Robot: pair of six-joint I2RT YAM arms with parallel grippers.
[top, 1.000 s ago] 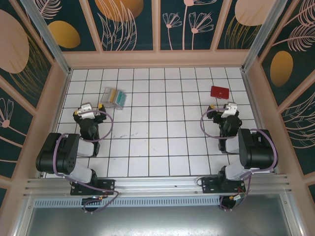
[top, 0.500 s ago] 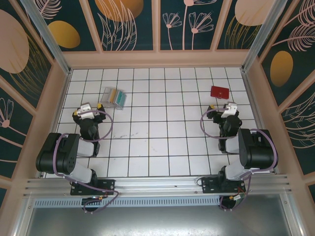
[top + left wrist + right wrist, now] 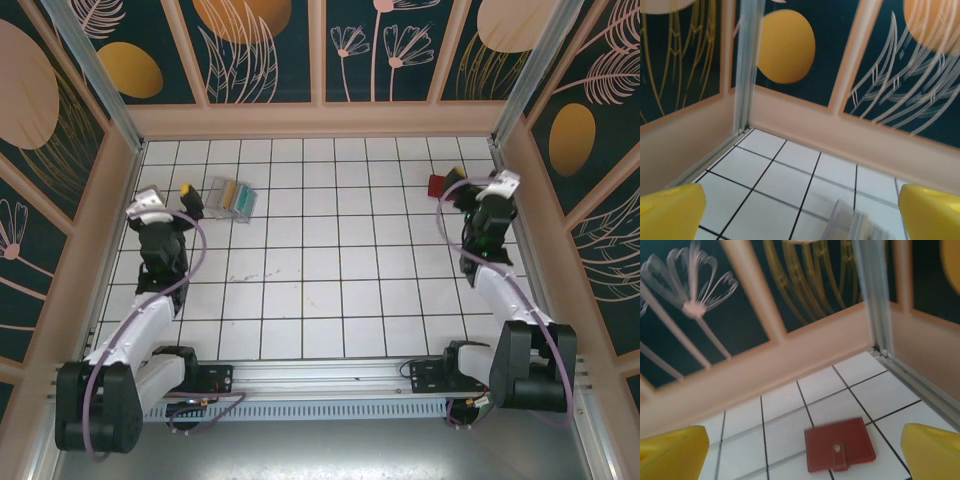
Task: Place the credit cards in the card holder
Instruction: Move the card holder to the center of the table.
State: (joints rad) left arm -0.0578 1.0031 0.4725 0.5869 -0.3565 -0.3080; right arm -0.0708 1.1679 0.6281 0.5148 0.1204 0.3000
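White tiled table (image 3: 320, 270) under me, dark grid lines. Low peach wall (image 3: 320, 120) along far edge, same along left and right edges. Above it, dark teal panels (image 3: 350, 75) all round: orange ovals (image 3: 785, 47), pale leaf and flower drawings. Peach slats (image 3: 317, 50) split panels. Aluminium posts (image 3: 95, 75) rise from my far-left and far-right corners. Metal rail (image 3: 320, 378) runs across near edge. Light soft, even across tiles.

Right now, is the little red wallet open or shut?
Shut. The card holder lies folded flat, its small tab closed over the front, and no inner pockets show.
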